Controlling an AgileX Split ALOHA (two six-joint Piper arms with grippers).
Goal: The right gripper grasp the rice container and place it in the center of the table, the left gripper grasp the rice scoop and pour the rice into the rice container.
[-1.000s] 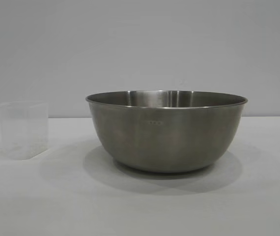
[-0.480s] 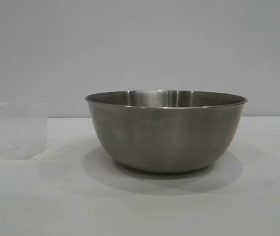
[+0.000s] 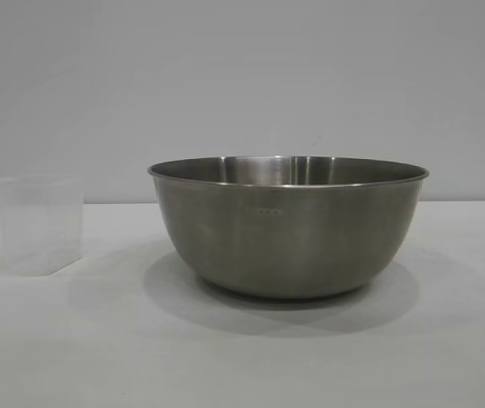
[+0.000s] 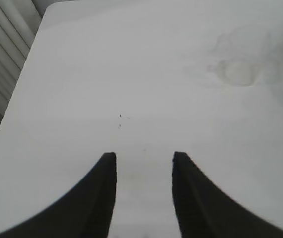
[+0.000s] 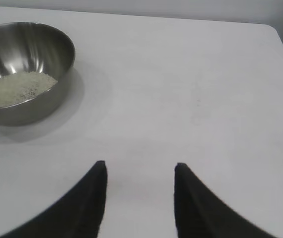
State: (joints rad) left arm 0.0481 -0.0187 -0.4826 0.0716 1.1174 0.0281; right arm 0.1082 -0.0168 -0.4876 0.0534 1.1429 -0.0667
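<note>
Both the left gripper (image 4: pixel 144 163) and the right gripper (image 5: pixel 140 173) hover, empty, fingers apart.

Even, bright overhead light. Soft shadow pools under the rice container (image 3: pixel 287 228) on the table (image 3: pixel 225 357). Left wrist view washed out; left claw (image 4: pixel 144 158) tips blurred.

Left gripper (image 4: pixel 144 163) jaws parted, right gripper (image 5: pixel 140 173) jaws parted

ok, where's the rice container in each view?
Exterior view: rice container at center, right of the rice scoop.
Left wrist view: just a sliver of it at the right edge, near the top.
Right wrist view: top-left corner, rice inside.
Shared landmark: the white table.
</note>
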